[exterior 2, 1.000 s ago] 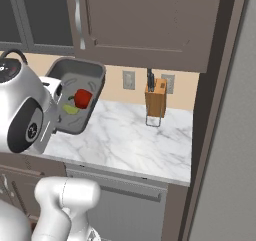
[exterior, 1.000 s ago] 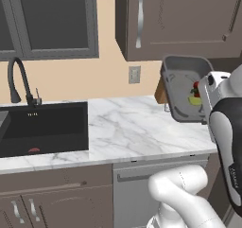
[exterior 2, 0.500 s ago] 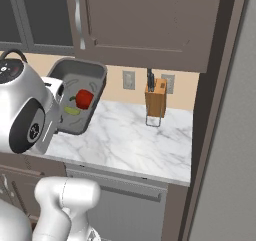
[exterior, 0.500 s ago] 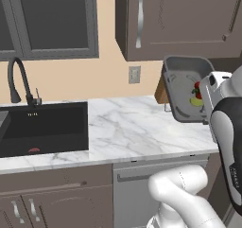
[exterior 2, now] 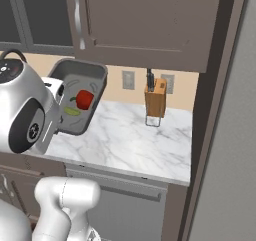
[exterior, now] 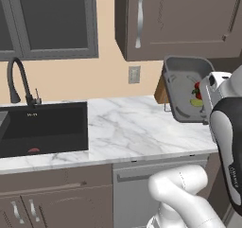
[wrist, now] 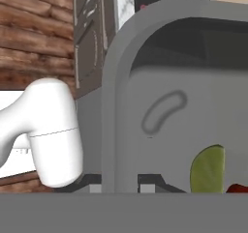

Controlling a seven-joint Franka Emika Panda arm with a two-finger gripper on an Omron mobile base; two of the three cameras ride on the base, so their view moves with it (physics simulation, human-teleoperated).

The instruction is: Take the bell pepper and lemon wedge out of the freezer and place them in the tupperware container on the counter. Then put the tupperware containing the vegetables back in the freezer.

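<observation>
The grey tupperware container [exterior: 180,85] [exterior 2: 85,74] hangs tilted above the right part of the white marble counter [exterior: 132,123] [exterior 2: 130,142], its inside turned toward the base cameras. My gripper [wrist: 121,183] [exterior 2: 61,106] is shut on its side wall [wrist: 121,82]. Inside lie the red bell pepper [exterior: 197,91] [exterior 2: 84,99] [wrist: 237,188] and, beside it, the yellow-green lemon wedge [exterior: 196,102] [exterior 2: 72,111] [wrist: 208,169]. The freezer's light-grey front [exterior 2: 230,150] stands at the right edge of the right base view.
A wooden knife block [exterior 2: 155,101] [exterior: 160,93] stands against the wall behind the container. Brown-grey upper cabinets [exterior: 179,19] hang close above it. A black sink [exterior: 42,127] with a dark faucet [exterior: 19,80] lies at the counter's left.
The hand and the tupperware with the vegetables have drifted slightly to the right. The grip holds and nothing else has moved.
</observation>
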